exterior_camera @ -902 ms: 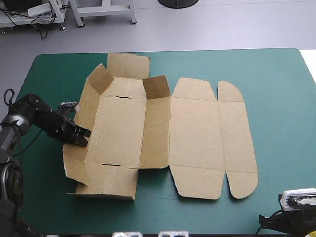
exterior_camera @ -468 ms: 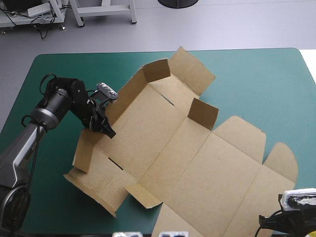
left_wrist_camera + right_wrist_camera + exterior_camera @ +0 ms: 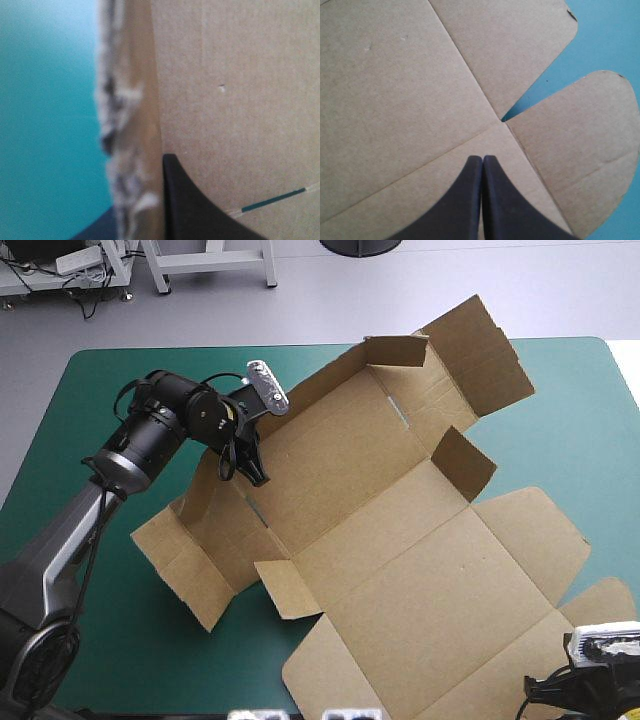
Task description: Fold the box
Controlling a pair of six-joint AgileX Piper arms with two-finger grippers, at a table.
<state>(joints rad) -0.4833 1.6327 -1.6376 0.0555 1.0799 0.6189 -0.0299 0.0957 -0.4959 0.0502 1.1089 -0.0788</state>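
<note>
Brown cut cardboard box sheet [image 3: 400, 530] lies skewed across teal-green table cover [image 3: 110, 390]. Left gripper [image 3: 258, 476] pinches its left wall, apparently near the rim; right gripper [image 3: 482, 165] closed, empty. Fold along crease, pin base.

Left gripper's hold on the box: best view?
Left wrist view: the left gripper straddles the box wall's edge, a finger each side. High view shows only where on the box it grips. Right wrist view: just board beyond the shut right gripper.
</note>
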